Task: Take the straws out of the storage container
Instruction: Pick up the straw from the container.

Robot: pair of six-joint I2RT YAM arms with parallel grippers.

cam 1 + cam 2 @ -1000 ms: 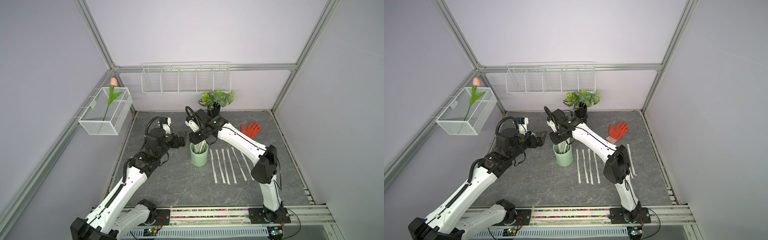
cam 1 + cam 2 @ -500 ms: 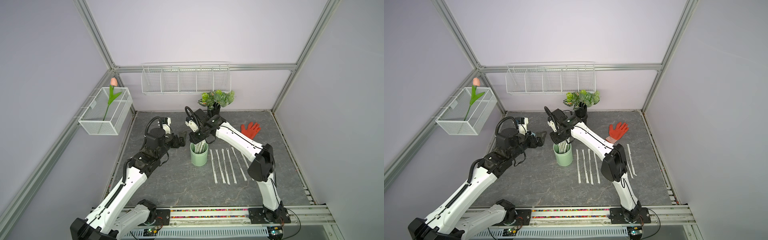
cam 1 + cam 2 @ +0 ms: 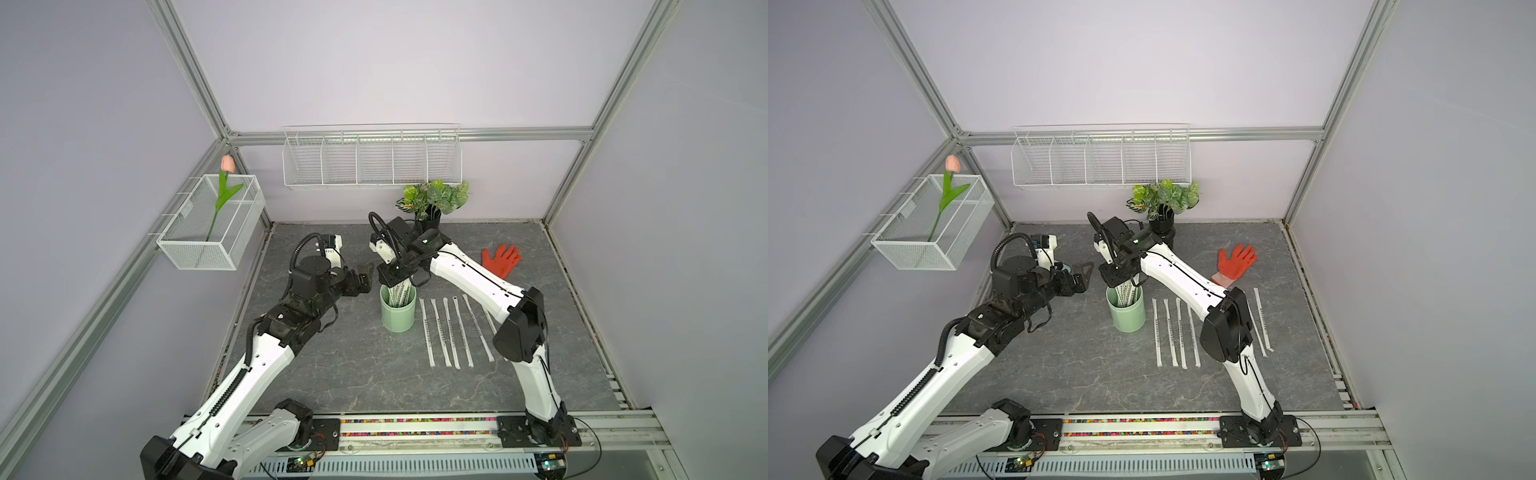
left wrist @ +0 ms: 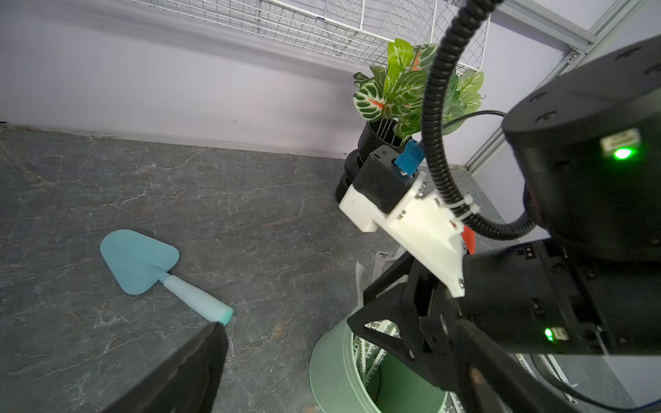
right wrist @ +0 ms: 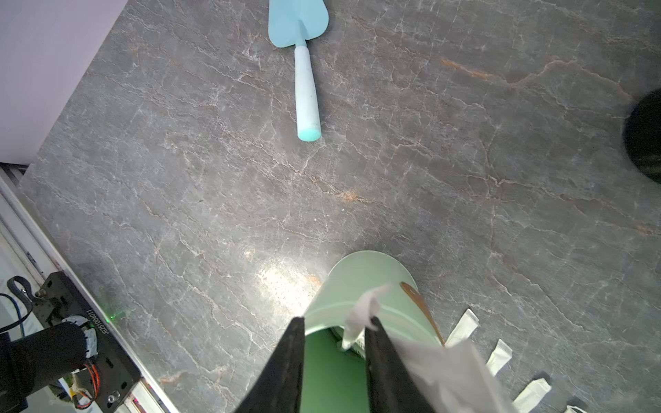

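Straws [image 3: 399,292] in white paper wrappers are held upright in the mint-green storage container [image 3: 398,320], which is set near the middle of the bench [image 3: 332,374]. The right claw [image 5: 336,343] is poised over the container's mouth, pointed down among the wrapper tops. Its jaws are seen partly apart, with green interior showing between them, and nothing is clamped. The left claw [image 3: 365,279] is spread wide and empty, just beside the rim. Loose straws [image 3: 451,332] are laid in a row on the bench next to the container, on the right arm's side.
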